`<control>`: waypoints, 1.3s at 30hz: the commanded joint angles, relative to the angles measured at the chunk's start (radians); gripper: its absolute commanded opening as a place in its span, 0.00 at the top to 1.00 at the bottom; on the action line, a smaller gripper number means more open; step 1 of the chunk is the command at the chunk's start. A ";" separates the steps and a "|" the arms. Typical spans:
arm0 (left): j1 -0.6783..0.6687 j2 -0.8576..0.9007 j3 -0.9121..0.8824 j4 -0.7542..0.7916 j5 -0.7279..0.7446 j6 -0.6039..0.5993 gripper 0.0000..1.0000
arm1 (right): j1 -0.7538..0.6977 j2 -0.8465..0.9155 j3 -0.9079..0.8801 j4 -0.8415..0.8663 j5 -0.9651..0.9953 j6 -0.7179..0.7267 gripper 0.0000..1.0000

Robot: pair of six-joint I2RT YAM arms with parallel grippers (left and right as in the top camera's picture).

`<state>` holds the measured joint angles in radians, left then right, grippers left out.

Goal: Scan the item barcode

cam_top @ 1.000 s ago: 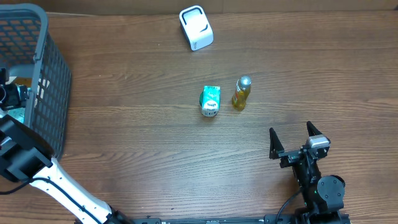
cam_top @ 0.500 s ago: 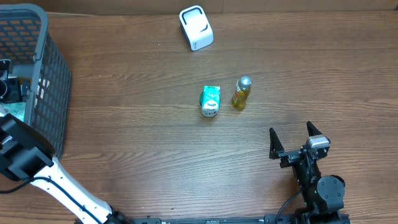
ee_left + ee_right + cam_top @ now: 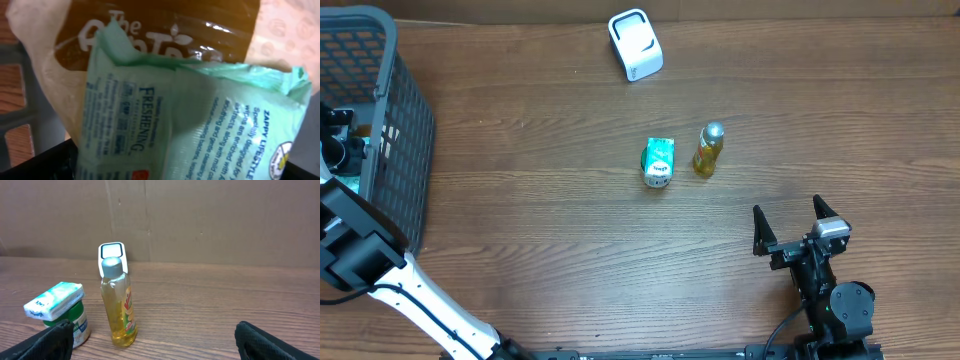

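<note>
Left pincer (image 3: 337, 138) spread apart inside the basket (image 3: 412, 125), over a green wipes packet (image 3: 190, 120); right pincer (image 3: 787, 210) also apart, well right of the basket.

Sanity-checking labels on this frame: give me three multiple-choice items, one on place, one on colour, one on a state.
1. Overhead, relative to the pack, the bottle stands: A) on top of it B) to its right C) to its left
2. The bottle's liquid is: A) blue B) red C) yellow
3. Right tool: A) open, empty B) shut on the bottle C) shut on the pack

Answers: 1 B, it stands apart on the pack's right side. 2 C, yellow shows through the clear body. 3 A, the jaws are spread with nothing between them.
</note>
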<state>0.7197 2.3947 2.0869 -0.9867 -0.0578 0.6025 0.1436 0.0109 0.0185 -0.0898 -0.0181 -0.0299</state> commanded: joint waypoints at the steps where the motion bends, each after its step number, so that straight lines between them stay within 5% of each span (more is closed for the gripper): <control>1: -0.006 0.025 -0.074 0.027 -0.032 0.011 0.00 | -0.005 -0.008 -0.011 0.006 0.009 -0.005 0.00; 5: -0.006 0.025 -0.132 0.058 -0.063 0.011 0.04 | -0.005 -0.008 -0.011 0.006 0.009 -0.005 0.00; 7: -0.007 0.025 -0.144 0.056 -0.064 0.010 0.17 | -0.005 -0.008 -0.011 0.006 0.009 -0.005 0.00; 9: -0.009 0.025 -0.143 0.040 -0.053 -0.026 0.43 | -0.005 -0.008 -0.011 0.006 0.009 -0.005 0.00; 13: -0.023 0.024 -0.129 0.005 0.036 -0.032 0.56 | -0.005 -0.008 -0.011 0.006 0.009 -0.005 0.00; 28: -0.167 -0.084 0.465 -0.271 -0.079 -0.393 0.60 | -0.005 -0.008 -0.011 0.006 0.009 -0.005 0.00; 36: -0.199 -0.327 0.487 -0.261 -0.036 -0.481 0.60 | -0.005 -0.008 -0.011 0.006 0.009 -0.005 0.00; 39: -0.198 -0.418 0.487 -0.253 0.096 -0.484 0.60 | -0.005 -0.008 -0.011 0.006 0.009 -0.005 0.00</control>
<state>0.5297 2.1021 2.5343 -1.2545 -0.0860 0.1585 0.1436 0.0109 0.0185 -0.0902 -0.0181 -0.0296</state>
